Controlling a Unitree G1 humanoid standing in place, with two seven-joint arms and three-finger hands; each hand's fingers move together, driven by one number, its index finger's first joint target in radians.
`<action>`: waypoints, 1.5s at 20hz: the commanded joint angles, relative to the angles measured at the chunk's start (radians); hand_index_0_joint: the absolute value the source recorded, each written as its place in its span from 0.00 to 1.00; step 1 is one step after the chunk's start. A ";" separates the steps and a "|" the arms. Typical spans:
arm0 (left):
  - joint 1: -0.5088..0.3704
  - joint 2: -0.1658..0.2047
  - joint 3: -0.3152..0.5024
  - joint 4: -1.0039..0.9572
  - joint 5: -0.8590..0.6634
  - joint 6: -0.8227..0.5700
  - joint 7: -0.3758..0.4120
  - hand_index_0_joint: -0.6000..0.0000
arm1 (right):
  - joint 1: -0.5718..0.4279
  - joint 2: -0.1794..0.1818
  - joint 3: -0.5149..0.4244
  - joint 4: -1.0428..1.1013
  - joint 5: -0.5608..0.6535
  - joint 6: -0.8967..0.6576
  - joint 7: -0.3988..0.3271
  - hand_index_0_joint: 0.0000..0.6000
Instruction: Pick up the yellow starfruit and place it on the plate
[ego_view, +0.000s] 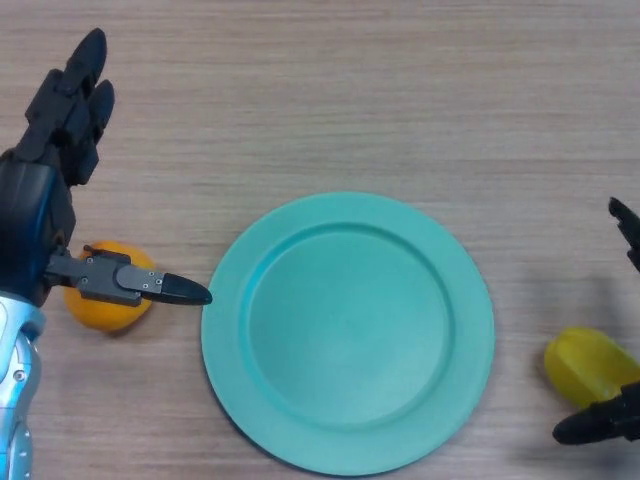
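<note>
Your starfruit (588, 364) lies on the desk (330, 90) right of the green plate (225, 330), between the spread, open fingers of your right hand (600, 425). Your left hand (60, 130) hangs open above an orange (100, 305).

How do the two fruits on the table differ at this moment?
The orange fruit lies left of the green plate, the yellow starfruit right of it. The orange fruit is round; the starfruit is ridged. The left hand has its thumb over the orange fruit; the right hand sits beside the starfruit, which is cut by the view's edge. Both rest on the table, off the plate.
</note>
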 joint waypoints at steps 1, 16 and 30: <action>-0.033 0.039 0.044 -0.039 0.011 -0.133 0.032 1.00 | -0.025 -0.061 -0.061 0.035 -0.041 -0.187 -0.093 0.00; 0.014 0.049 0.094 -0.098 -0.001 -0.097 0.011 1.00 | -0.008 -0.129 -0.076 0.211 -0.357 -0.328 -0.144 1.00; 0.018 0.042 0.103 -0.130 -0.083 -0.076 0.017 1.00 | -0.114 -0.014 0.163 -0.125 -0.086 0.011 -0.041 1.00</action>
